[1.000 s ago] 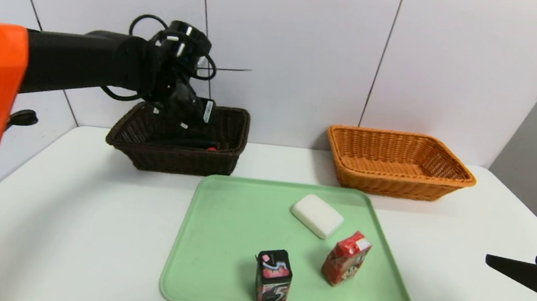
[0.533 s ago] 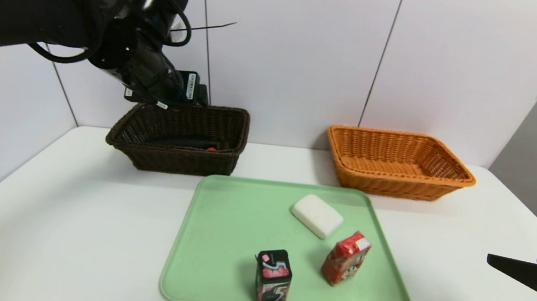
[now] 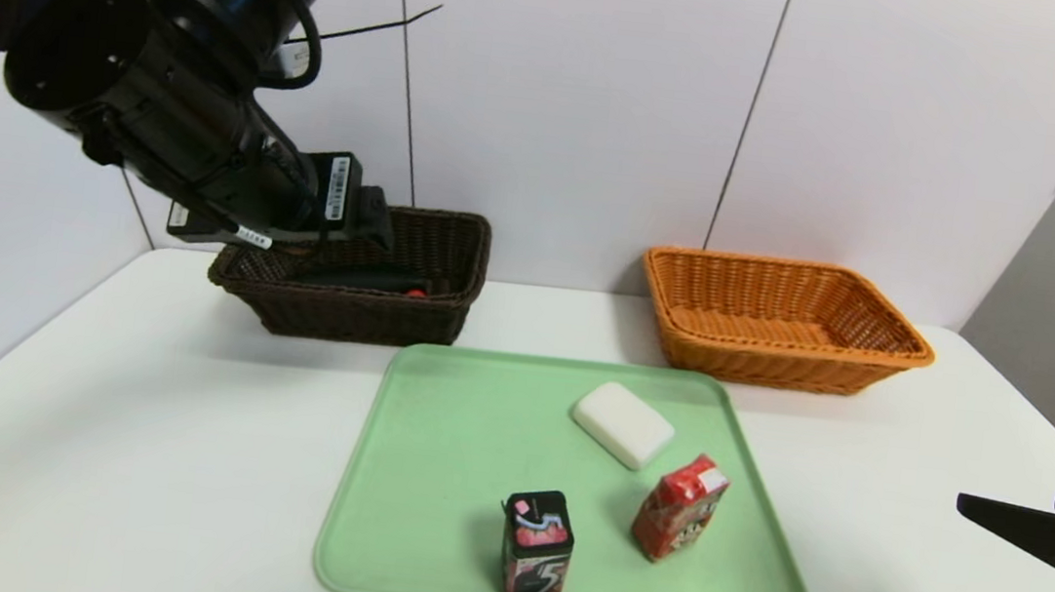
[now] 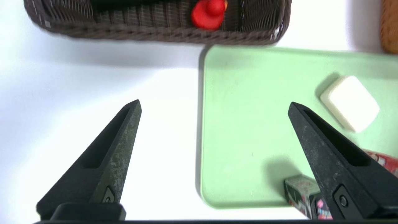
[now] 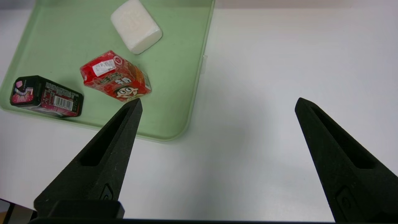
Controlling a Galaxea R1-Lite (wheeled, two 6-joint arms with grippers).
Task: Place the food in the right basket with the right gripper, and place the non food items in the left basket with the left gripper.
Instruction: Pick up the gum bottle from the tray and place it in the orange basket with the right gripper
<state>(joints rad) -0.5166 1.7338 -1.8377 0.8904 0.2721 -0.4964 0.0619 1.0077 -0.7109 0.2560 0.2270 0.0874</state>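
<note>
My left gripper [image 3: 355,214] hangs above the left basket's [image 3: 344,311] near rim, open and empty; in the left wrist view its jaws [image 4: 214,104] stand wide over the table and tray edge. A black pouch [image 3: 363,277] and a red knob [image 4: 207,14] lie inside that basket. On the green tray [image 3: 449,484] are a white block [image 3: 623,424], a red carton [image 3: 680,508] and a black gum box [image 3: 537,547]. The orange right basket [image 3: 785,318] holds nothing I can see. Low at the table's right edge, my right gripper [image 3: 1007,505] is open and empty, its jaws [image 5: 217,104] over bare table.
Both baskets stand at the back against a white panelled wall. The tray lies in the middle of the white table [image 3: 130,441]. In the right wrist view the carton [image 5: 115,76] lies just beyond one fingertip, with the white block [image 5: 136,26] farther off.
The left arm has risen out of the left basket and swung up and back toward me, its jaws opening a little wider. The right arm has not moved.
</note>
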